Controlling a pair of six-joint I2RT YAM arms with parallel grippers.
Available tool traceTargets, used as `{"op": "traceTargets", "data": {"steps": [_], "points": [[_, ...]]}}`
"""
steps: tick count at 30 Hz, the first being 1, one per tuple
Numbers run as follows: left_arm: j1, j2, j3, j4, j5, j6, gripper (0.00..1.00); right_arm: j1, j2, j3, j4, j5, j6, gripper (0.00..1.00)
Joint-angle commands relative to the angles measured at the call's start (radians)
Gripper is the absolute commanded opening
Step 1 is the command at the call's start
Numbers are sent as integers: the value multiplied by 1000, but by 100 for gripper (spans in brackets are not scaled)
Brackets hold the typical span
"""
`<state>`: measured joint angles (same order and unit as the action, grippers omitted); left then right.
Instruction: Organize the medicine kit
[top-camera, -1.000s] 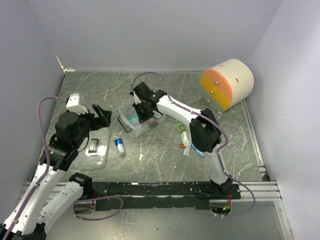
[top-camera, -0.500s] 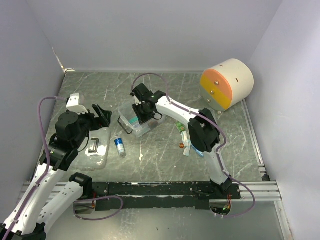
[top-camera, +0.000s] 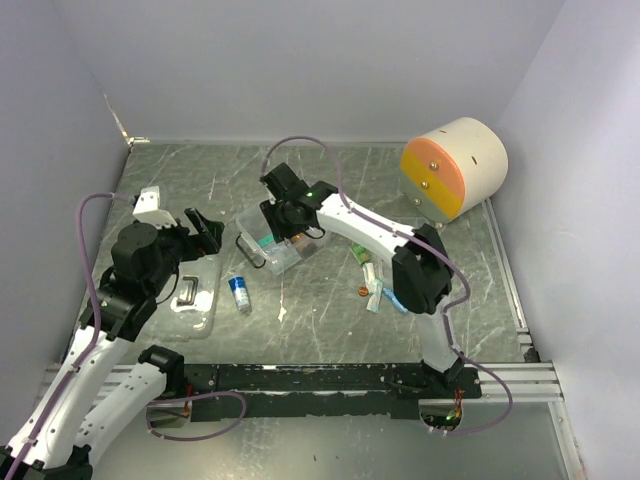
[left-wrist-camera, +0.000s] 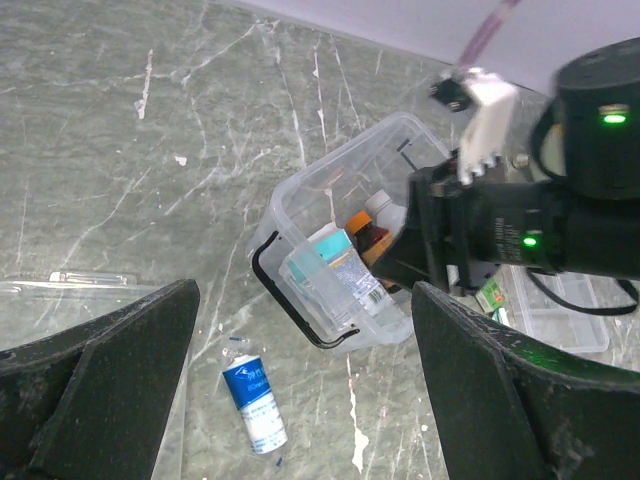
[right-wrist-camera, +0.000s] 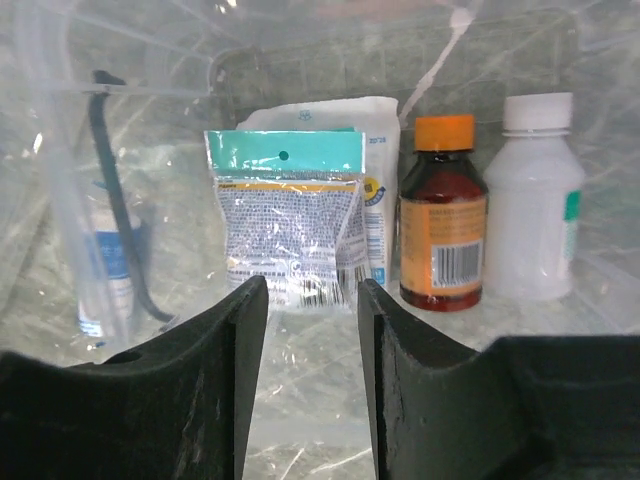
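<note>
The medicine kit, one small clear box with its top off, sits on the bench at mid-depth. The right fingers hang just over its open top, parted, with nothing between them. Inside the kit the right wrist view shows four things lying in a row: one teal-topped sachet, one white packet behind it, one amber bottle with an orange cap, and one white bottle. A black handle lies along the kit's left wall.

Left of the kit lies its single clear lid with a black handle. The left fingers hover above it, spread wide and holding nothing. One blue-and-white tube lies between lid and kit. Right of the kit is a small cluster of packets, too small to count. Far right of the kit stands one cream cylinder with an orange face.
</note>
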<state>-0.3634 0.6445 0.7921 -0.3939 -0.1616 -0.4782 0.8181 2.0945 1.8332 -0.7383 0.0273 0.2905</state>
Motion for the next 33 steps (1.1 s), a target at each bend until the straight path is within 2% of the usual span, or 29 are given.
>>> {"op": "traceTargets", "data": {"steps": [1,7,11,16,21,28,30,33], "points": [[4,15,43,-17,-33,0,99,2,-178,-89,114,93,70,42],[4,62,45,-127,-33,-50,99,2,-443,-369,304,144,170,43],[4,90,1,-186,44,-104,82,2,-619,-569,396,174,247,43],[4,93,-72,-197,115,-194,71,0,-771,-764,431,242,282,43],[4,115,-139,-194,159,-262,68,-8,-837,-869,397,307,316,43],[3,276,-179,-149,239,-280,78,-10,-868,-1009,479,255,431,42],[1,338,-183,-129,254,-275,75,-10,-869,-1035,506,244,456,42],[-2,414,-197,-91,258,-266,64,-12,-865,-1059,534,229,468,41]]}}
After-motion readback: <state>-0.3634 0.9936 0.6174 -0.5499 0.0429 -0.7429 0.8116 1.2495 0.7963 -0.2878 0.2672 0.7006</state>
